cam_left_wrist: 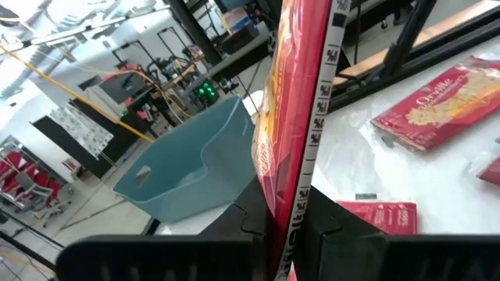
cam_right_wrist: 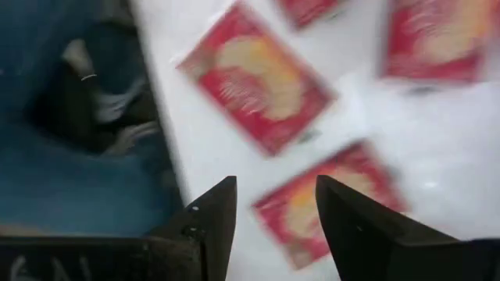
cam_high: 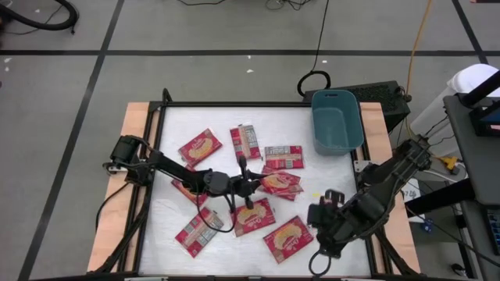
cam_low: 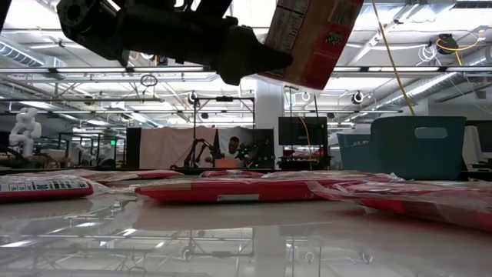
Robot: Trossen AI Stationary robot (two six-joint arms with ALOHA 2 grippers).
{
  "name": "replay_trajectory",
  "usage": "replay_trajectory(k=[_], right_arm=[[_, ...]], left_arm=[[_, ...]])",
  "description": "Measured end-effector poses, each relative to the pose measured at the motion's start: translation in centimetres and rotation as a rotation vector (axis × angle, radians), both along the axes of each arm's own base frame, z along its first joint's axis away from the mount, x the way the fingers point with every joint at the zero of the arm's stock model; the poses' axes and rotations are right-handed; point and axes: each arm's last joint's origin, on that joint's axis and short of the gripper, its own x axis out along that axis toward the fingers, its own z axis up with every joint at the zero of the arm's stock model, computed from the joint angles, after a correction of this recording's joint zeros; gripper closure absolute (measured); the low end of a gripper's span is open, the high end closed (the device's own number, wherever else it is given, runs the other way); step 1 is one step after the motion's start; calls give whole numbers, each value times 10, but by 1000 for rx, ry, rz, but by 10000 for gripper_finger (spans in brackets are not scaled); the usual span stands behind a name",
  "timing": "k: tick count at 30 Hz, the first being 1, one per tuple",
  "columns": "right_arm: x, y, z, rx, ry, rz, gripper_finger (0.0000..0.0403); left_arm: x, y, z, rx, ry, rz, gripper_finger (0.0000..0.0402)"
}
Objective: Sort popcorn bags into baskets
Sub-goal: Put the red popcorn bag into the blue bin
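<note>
- Popcorn bags [cam_high: 287,238]: flat red packets, scattered over the centre and lower part of the white table [cam_high: 168,148] in the high view; some overlap near the middle.
- Handling, as judged: light, thin, fairly floppy, with a slick wrapper. Best taken by an edge or corner that sits clear of its neighbours; a flat-lying one gives the fingers little to bite.
- Left gripper [cam_high: 244,184], frame centre in the high view: jaws pinched together on the edge of one held bag [cam_left_wrist: 293,117], which hangs on edge, lifted off the table.
- Right gripper [cam_right_wrist: 269,215], lower right in the high view: jaws apart, nothing between them, above a bag [cam_right_wrist: 332,199] lying flat near the table's edge.
- Blue bin [cam_high: 336,121]: upper right of the table; no bags seen inside.
</note>
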Motion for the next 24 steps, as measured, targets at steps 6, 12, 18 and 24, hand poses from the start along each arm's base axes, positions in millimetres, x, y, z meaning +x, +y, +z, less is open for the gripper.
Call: replay_trajectory(k=[6, 12, 18, 24], right_arm=[[12, -9, -2, -360, -128, 106, 236], [43, -15, -29, -589, -54, 177, 218], [48, -17, -36, -564, -4, 157, 182], [29, -9, -22, -523, -65, 145, 172]], left_arm=[[0, 0, -2, -6, 14, 0, 376], [-1, -4, -4, -1, 38, -8, 376], [-2, -4, -8, -27, 70, -6, 376], [-2, -2, -13, -23, 120, -1, 376]])
